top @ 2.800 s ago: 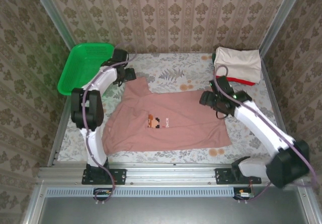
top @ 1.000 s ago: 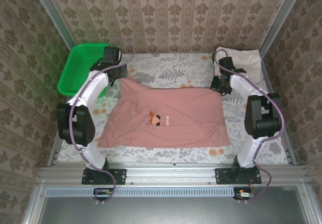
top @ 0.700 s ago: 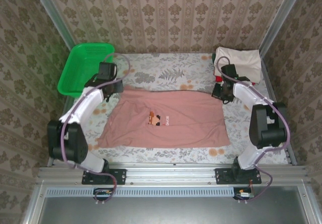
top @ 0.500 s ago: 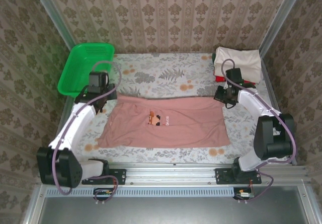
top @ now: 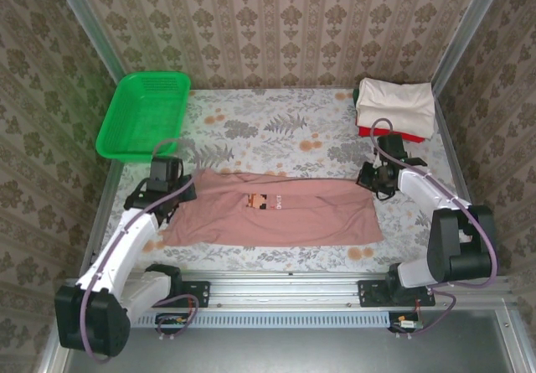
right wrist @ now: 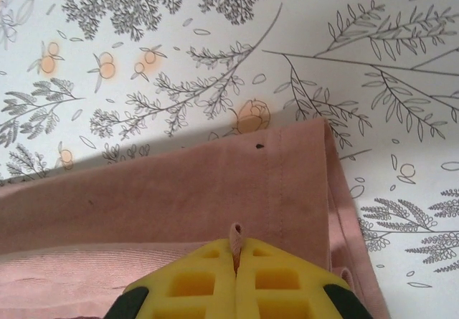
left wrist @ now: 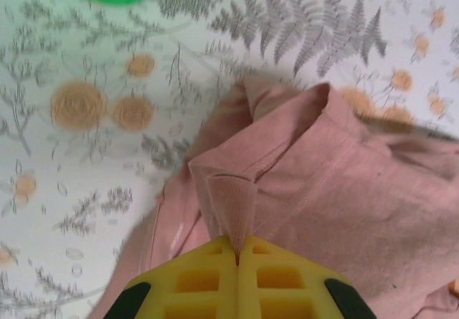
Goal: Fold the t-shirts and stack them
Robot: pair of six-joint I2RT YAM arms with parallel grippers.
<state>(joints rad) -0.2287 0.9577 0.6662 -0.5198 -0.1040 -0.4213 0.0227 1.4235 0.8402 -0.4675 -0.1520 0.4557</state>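
Nearest the arm bases, the dusty-pink t-shirt (top: 276, 218) lies spread across the flowered table cover (top: 276, 130) as a long, low band from left to right. Its near hem rests flat on the cover, and its far part is doubled back over itself, so that the chest print (top: 260, 201) is partly covered.

At the band's far-left corner, the left gripper (top: 170, 180) has its jaws pressed together on the cloth. In its wrist view, the yellow fingers (left wrist: 201, 262) pinch a small peak of pink fabric, with the bunched collar or shoulder seam just beyond. At the far-right corner, the right gripper (top: 374, 178) is clamped the same way. Its fingers (right wrist: 197, 265) meet on a thin nub of pink cloth just behind a hemmed edge, which lies straight on the cover with a second layer under it.

Farther back on the right, well apart from the pink shirt, a folded cream t-shirt (top: 395, 105) sits on folded red and dark green t-shirts (top: 366, 131) — three garments that look finished and stacked. At the far left, the green mesh basket (top: 142, 121) stands with nothing visible in it.

By my reading, the task is well past halfway. The pink shirt appears to be the last one and is in its first lengthwise fold, with the held edge not yet at the near hem. That leaves laying the edge down, folding the band crosswise into a compact packet, and carrying it to the far-right stack — the bunched left corner may need smoothing.
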